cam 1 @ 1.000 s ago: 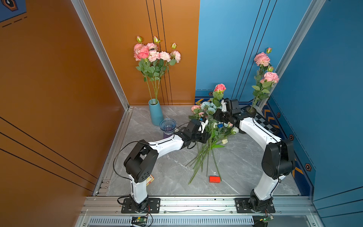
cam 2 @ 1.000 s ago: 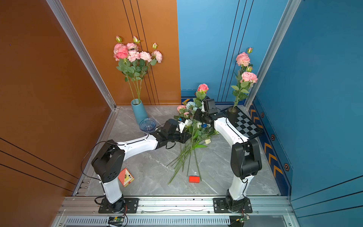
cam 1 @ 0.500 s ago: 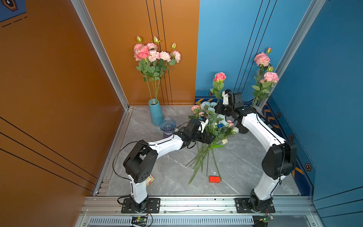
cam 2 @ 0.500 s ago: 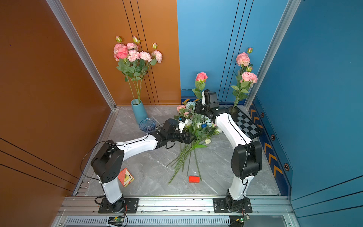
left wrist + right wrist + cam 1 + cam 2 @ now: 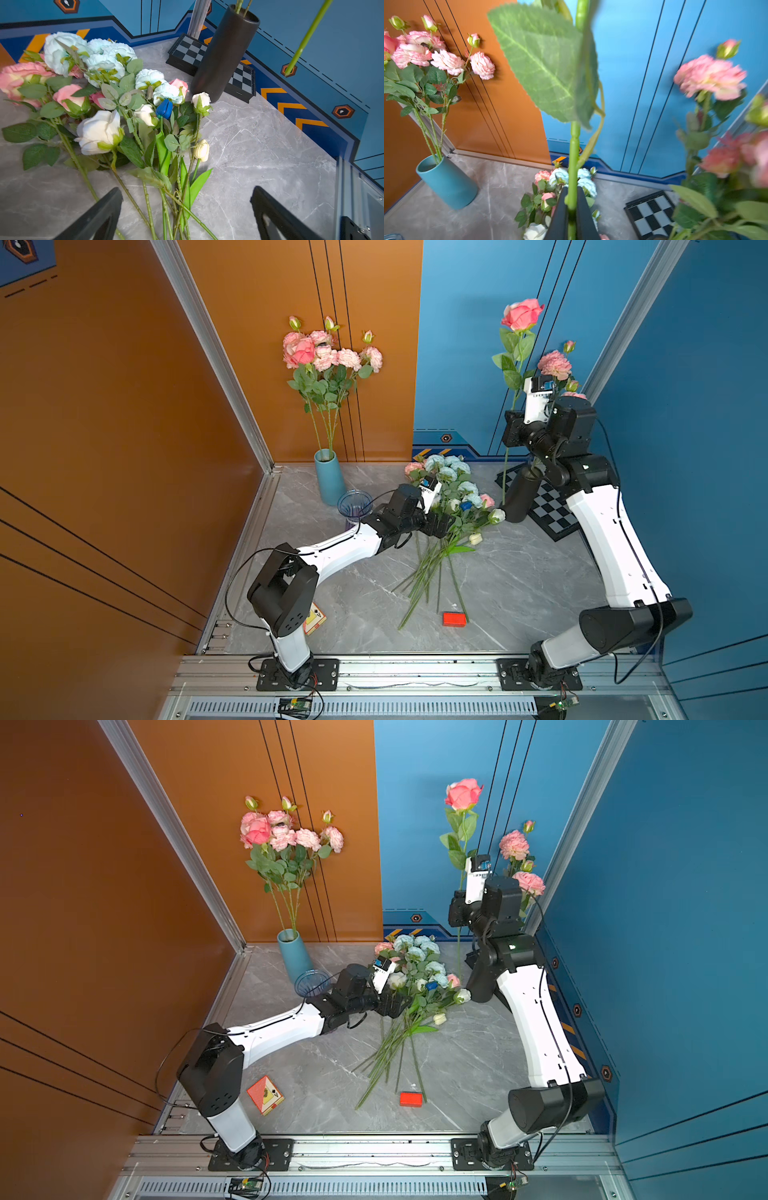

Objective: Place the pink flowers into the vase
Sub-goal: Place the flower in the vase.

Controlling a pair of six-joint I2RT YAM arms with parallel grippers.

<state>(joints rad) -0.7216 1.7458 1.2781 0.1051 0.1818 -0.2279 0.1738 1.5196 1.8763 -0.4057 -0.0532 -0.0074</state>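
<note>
The right tool (image 5: 572, 209) is clamped on the smooth green stem of a pink rose (image 5: 521, 314), held upright beside the tall matte black vase (image 5: 524, 494). The left tool (image 5: 185, 212), spread wide, hovers over the bundled stems (image 5: 149, 199) lying on the grey marble-patterned bench (image 5: 519, 585)

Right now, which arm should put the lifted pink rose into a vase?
Right: its gripper is shut on the long-stemmed pink rose, beside the tall black vase. The left gripper is open over the pile.
</note>
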